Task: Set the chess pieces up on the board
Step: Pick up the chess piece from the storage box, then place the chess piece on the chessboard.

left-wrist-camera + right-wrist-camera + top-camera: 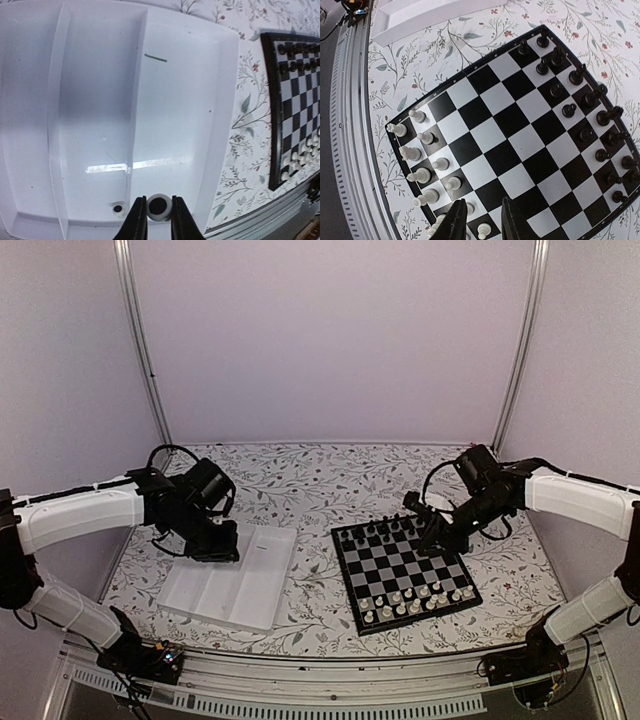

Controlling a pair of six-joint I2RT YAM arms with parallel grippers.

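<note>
The board (405, 575) lies right of centre; in the right wrist view the board (510, 130) has black pieces (585, 100) along its far right rows and cream-white pieces (420, 175) along its left rows. My right gripper (481, 220) hovers open over the board, nothing between its fingers; from above, the right gripper (432, 535) hangs over the board's far right part. My left gripper (159, 222) is shut on a cream-white piece (159, 207), its black underside facing the camera, low over the white tray (225, 100). A second small piece (118, 208) rests by a tray divider.
The white compartment tray (255, 605) sits left of the board on the floral cloth, under the left gripper (215, 545). A thin dark mark (155, 58) lies in one compartment. The table's metal front rail (320, 680) runs along the near edge.
</note>
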